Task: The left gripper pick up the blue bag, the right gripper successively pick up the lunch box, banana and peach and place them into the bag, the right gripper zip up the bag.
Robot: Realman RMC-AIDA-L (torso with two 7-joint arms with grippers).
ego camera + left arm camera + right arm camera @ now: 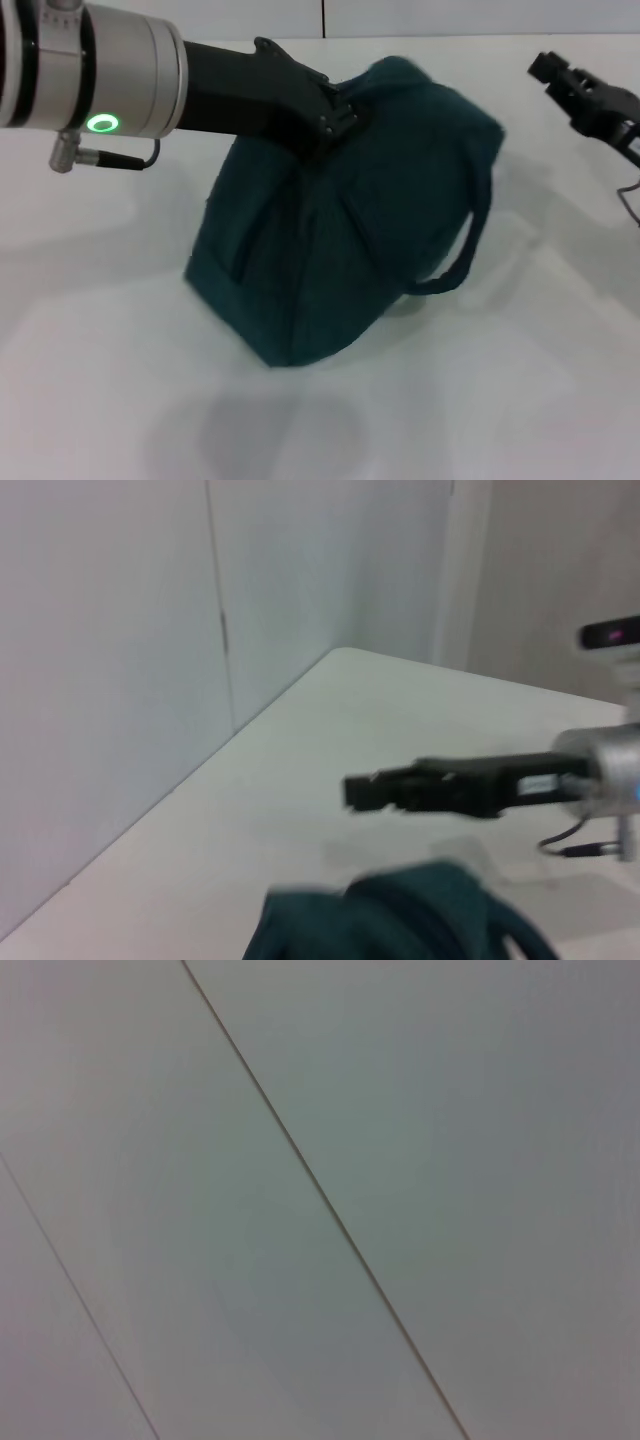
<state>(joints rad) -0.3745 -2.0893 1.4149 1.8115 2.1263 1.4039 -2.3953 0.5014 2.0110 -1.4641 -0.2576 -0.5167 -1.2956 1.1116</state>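
Note:
The blue bag (pixel 350 230) is a dark teal fabric bag hanging tilted just above the white table, with a shadow under it. One loop handle (pixel 470 250) droops on its right side. My left gripper (pixel 335 118) reaches in from the upper left and is shut on the bag's top. The bag's top edge (pixel 400 920) also shows in the left wrist view. My right gripper (pixel 548 72) hovers at the far right, apart from the bag, and appears again as the right gripper (pixel 362 788) in the left wrist view. The lunch box, banana and peach are out of view.
The white table (pixel 480 400) spreads all around the bag. A pale wall (pixel 120 680) with a vertical seam borders its far edge. The right wrist view shows only pale panels (pixel 420 1110) crossed by thin seams.

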